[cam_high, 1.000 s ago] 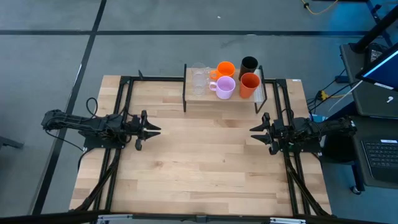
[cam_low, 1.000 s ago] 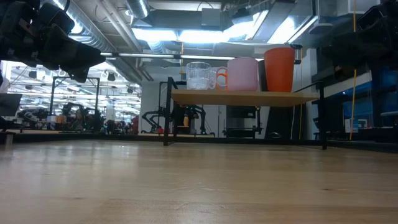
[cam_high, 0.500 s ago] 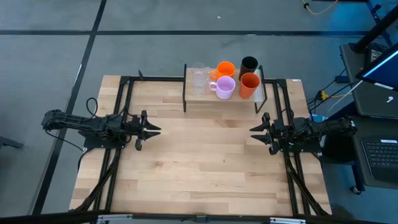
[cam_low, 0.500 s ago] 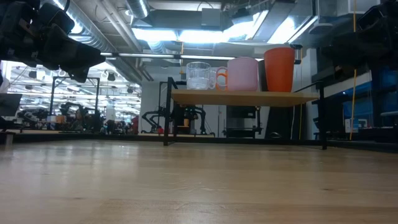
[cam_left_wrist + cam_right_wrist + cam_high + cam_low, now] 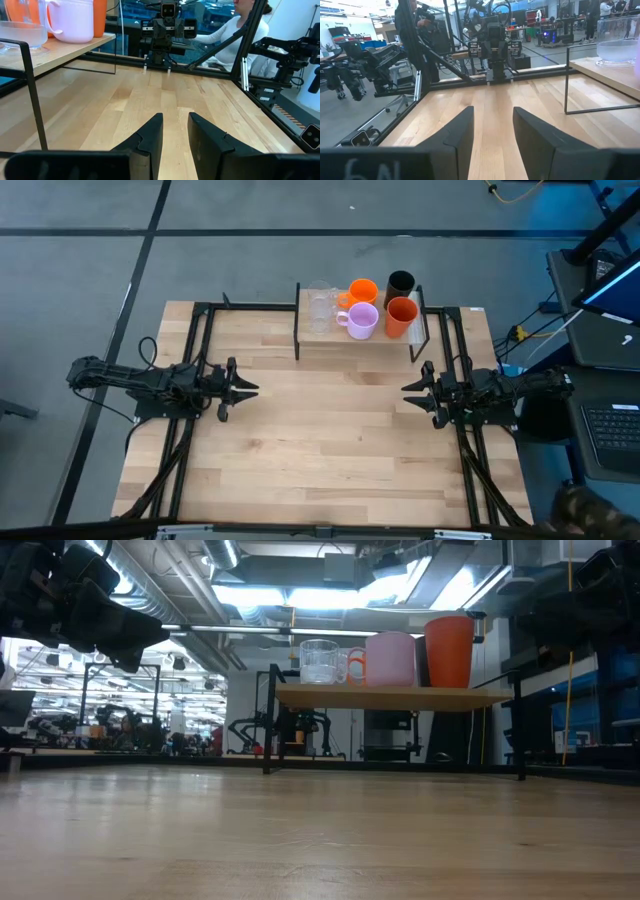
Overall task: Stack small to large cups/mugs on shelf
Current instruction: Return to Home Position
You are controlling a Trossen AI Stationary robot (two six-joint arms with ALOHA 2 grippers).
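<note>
The shelf [image 5: 360, 348] stands at the table's far edge on black posts. On its top rest two clear tumblers [image 5: 320, 305], an orange mug [image 5: 362, 290], a lilac mug [image 5: 360, 321], a red-orange cup [image 5: 401, 316] and a black cup [image 5: 400, 283], all upright. My left gripper [image 5: 250, 389] hovers level at the table's left side, open and with nothing between its fingers [image 5: 175, 117]. My right gripper [image 5: 405, 390] hovers level at the right side, facing the left one, also open with nothing in it [image 5: 492, 111].
Black frame rails [image 5: 195, 360] run along both sides of the table. Bare wooden tabletop [image 5: 330, 440] lies between the grippers and toward the near edge. A person in a white sleeve [image 5: 225, 30] sits beyond the right side; a desk with a laptop [image 5: 610, 430] stands there too.
Both arms and all the cups have kept still. A dark shape has come into the high view off the table's near right corner.
</note>
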